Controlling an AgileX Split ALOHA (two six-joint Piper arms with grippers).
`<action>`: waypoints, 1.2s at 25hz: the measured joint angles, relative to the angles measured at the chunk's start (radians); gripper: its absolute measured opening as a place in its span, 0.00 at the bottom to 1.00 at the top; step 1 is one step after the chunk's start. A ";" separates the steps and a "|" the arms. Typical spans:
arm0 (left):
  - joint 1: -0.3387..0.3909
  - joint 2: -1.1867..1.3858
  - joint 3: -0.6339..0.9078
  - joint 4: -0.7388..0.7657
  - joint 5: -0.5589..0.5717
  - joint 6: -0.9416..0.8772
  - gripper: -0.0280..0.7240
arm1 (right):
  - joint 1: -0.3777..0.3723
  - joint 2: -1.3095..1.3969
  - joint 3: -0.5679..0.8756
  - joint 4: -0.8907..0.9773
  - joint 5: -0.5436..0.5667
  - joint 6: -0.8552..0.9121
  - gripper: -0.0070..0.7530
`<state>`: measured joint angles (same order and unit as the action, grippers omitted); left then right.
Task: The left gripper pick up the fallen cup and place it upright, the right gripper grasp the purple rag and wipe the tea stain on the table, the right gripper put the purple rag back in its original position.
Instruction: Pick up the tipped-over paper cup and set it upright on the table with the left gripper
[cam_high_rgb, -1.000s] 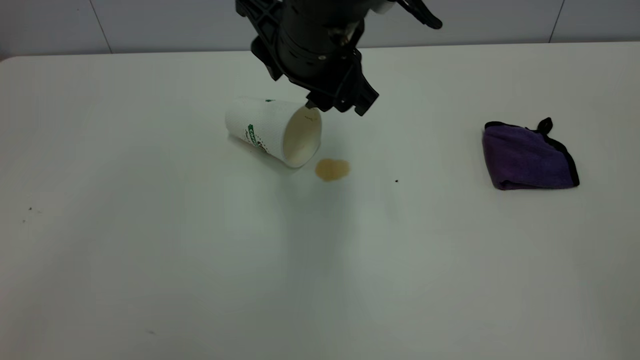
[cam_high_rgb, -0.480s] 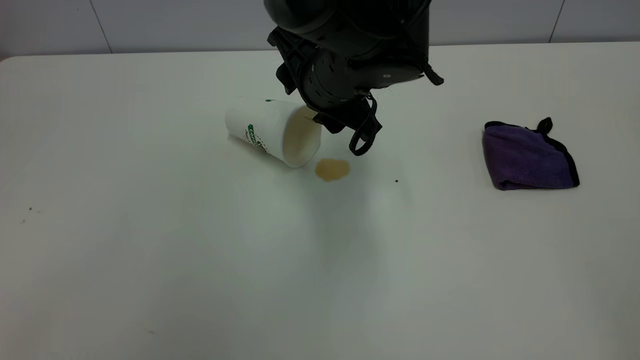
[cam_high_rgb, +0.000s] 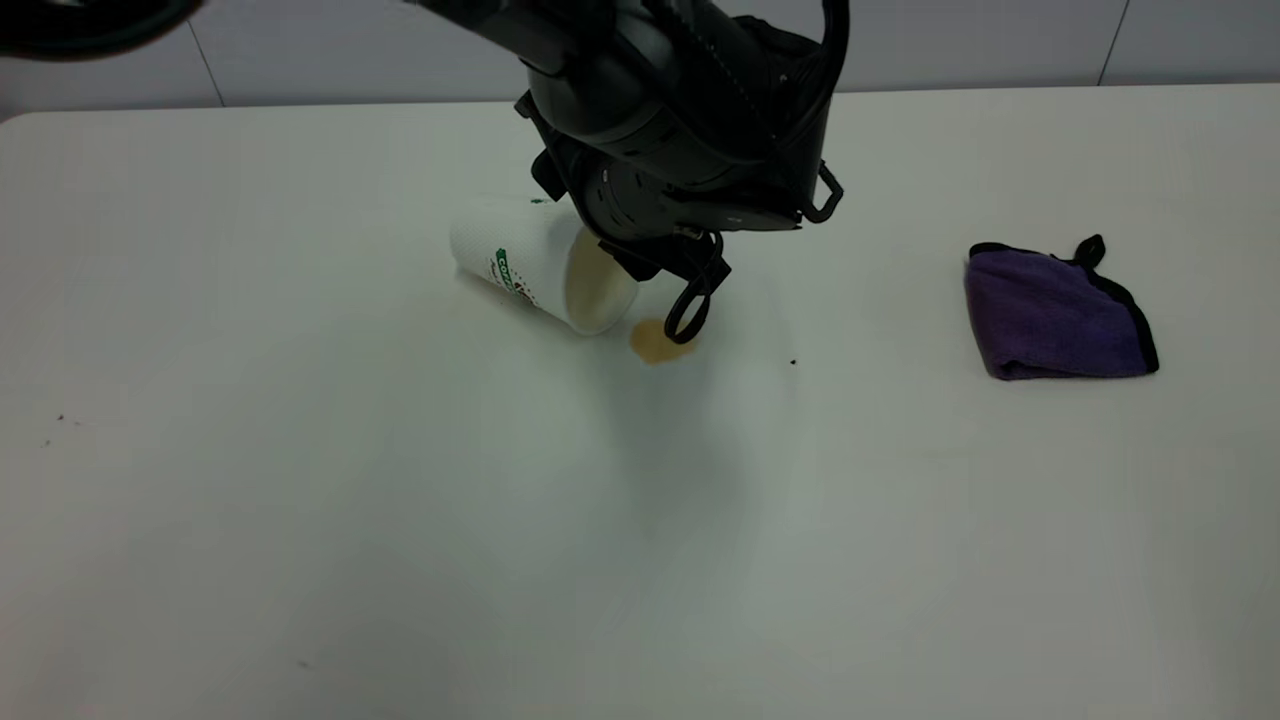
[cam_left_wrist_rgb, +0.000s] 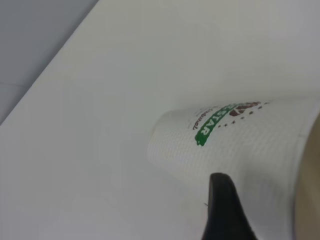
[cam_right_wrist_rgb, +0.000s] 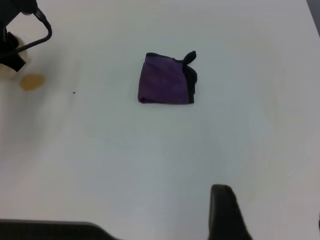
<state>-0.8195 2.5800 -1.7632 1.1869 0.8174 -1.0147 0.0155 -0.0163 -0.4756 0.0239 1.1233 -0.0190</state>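
risk first: my left hand (cam_high_rgb: 668, 296) is at the mouth end of the cup (cam_high_rgb: 540, 262), which lies on its side on the desk (cam_high_rgb: 300, 500). the looped finger (cam_high_rgb: 688, 310) hangs right over the tea stain (cam_high_rgb: 660, 343), just beside the rim. if i close off-centre the cup could roll away, or the finger drags tea across the desk. hand looks spread, holding nothing; can't tell if it touches the rim. purple rag (cam_high_rgb: 1055, 315) lies well apart from the cup, untouched. right hand parked, can't tell its state.
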 joint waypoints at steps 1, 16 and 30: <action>0.005 0.003 0.000 0.001 0.000 0.000 0.70 | 0.000 0.000 0.000 0.000 0.000 0.000 0.63; 0.078 0.028 0.000 0.012 -0.035 -0.027 0.68 | 0.000 0.000 0.000 0.000 0.000 0.000 0.63; 0.086 0.038 -0.003 0.031 0.198 0.046 0.00 | 0.000 0.000 0.000 0.000 0.000 0.000 0.63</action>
<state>-0.7331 2.6183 -1.7665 1.2181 1.0152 -0.9691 0.0155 -0.0163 -0.4756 0.0239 1.1233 -0.0190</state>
